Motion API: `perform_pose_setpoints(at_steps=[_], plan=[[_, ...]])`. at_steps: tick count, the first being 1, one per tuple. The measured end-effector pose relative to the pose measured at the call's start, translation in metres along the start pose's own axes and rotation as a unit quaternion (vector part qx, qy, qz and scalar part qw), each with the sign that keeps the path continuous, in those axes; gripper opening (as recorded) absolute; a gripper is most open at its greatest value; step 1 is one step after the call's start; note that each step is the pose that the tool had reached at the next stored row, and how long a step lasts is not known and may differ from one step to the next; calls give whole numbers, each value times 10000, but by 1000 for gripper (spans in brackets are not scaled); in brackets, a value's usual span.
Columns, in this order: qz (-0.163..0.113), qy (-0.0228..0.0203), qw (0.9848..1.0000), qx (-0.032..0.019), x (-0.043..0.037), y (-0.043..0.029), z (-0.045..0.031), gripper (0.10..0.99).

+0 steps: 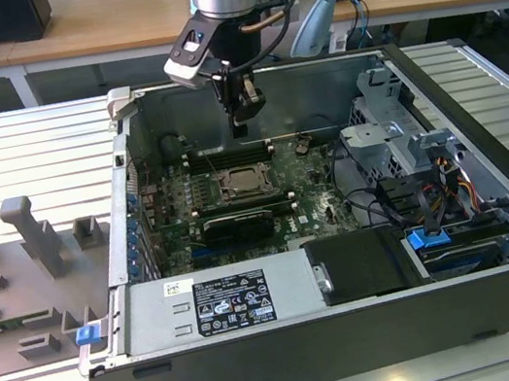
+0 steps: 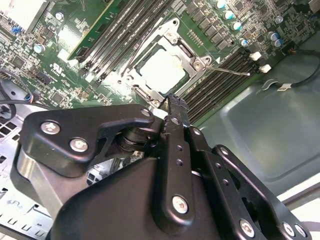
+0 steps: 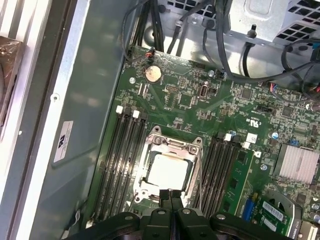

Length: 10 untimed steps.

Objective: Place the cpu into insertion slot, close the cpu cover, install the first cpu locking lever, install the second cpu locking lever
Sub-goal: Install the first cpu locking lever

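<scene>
The cpu (image 3: 167,170), a pale square chip, lies in the insertion slot (image 3: 150,186) on the green board inside the open computer case. The silvery cpu cover (image 3: 172,145) lies flat around the chip's edges. In the second wrist view the cpu (image 2: 162,70) sits inside the cover (image 2: 170,37), and a thin metal lever (image 2: 230,71) sticks out from the socket's corner over the memory slots. My gripper (image 1: 241,124) hangs above the board at the socket's far side. Its fingers (image 3: 166,196) are shut together with nothing between them, and the gripper (image 2: 175,102) is clear of the socket.
Long black memory slots (image 3: 122,155) flank the socket. A black card (image 1: 238,225) lies just in front of it, with the power supply (image 1: 221,305) nearer still. A drive cage (image 1: 391,127) and cables (image 1: 385,202) fill the exterior view's right. A grey fixture (image 1: 36,239) stands outside the case.
</scene>
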<state>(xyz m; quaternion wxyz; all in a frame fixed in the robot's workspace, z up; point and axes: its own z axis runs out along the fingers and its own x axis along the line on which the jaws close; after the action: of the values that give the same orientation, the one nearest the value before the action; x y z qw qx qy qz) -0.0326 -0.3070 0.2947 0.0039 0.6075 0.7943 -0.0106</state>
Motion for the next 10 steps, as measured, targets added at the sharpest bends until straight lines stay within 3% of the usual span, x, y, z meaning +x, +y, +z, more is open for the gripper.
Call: perform_pose_setpoints(at_steps=[10], plan=[[-192, -3, 9998, -3, 0, 0, 0, 106]])
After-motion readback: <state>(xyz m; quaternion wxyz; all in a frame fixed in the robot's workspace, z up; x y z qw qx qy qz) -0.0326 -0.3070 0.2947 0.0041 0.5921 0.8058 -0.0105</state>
